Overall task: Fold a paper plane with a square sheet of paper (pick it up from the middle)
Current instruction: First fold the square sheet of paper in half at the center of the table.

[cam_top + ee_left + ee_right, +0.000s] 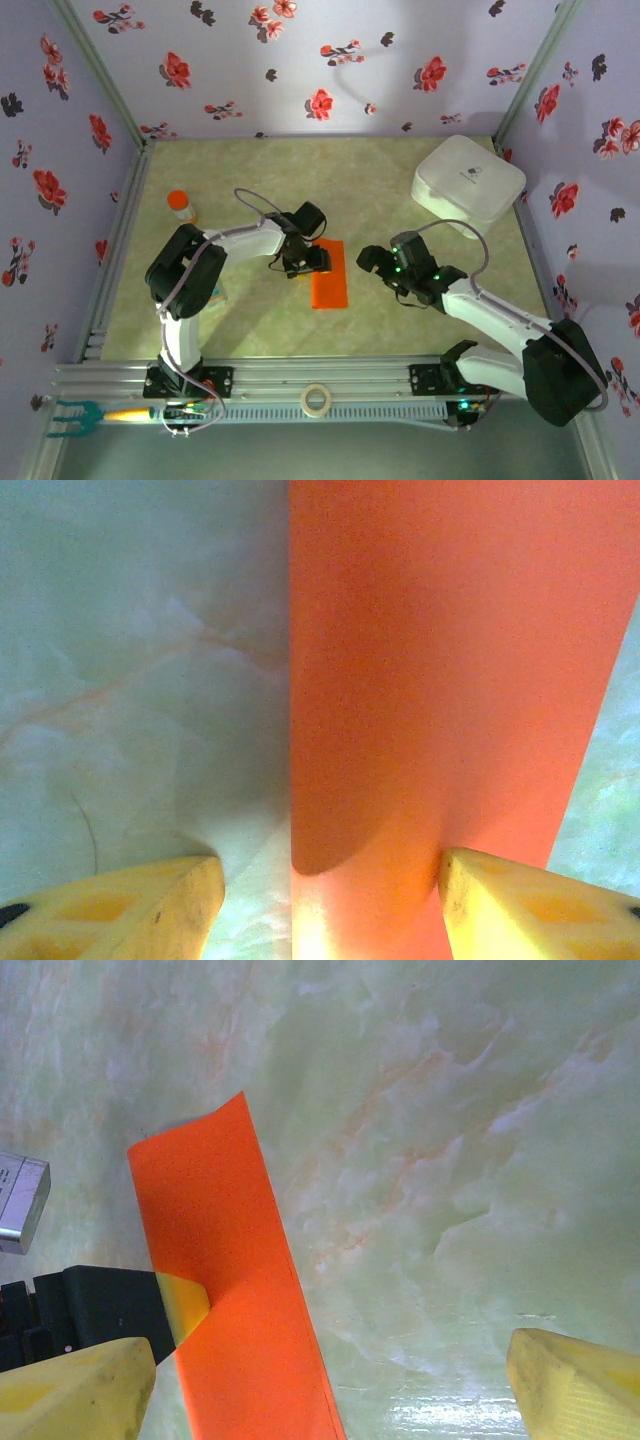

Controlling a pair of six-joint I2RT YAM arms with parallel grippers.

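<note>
The folded square sheet of paper [328, 275] lies mid-frame on the counter [250, 180]. The left tool [330, 905], jaws apart, straddles its frame-left edge; the right tool [330, 1375] gapes alongside. Closing may skid or crumple the strip, skewing creases.

Two arms, one paper, a handful of odd things on one table [380, 200].

There are two robot arms, the left arm [190, 270] and the right arm [500, 320], and two grippers, the left gripper [305, 262] and the right gripper [372, 262], each with two yellow fingers [140, 910], so four fingers in all. There is one orange-red sheet of paper [328, 275], folded into one long strip. Besides it there are one white case [468, 180], one orange-capped bottle [180, 205], one roll of tape [316, 399], one teal fork-shaped tool [68, 417] and one small packet [219, 296], mostly hidden. Three flowered walls [300, 70] stand around the table.
</note>
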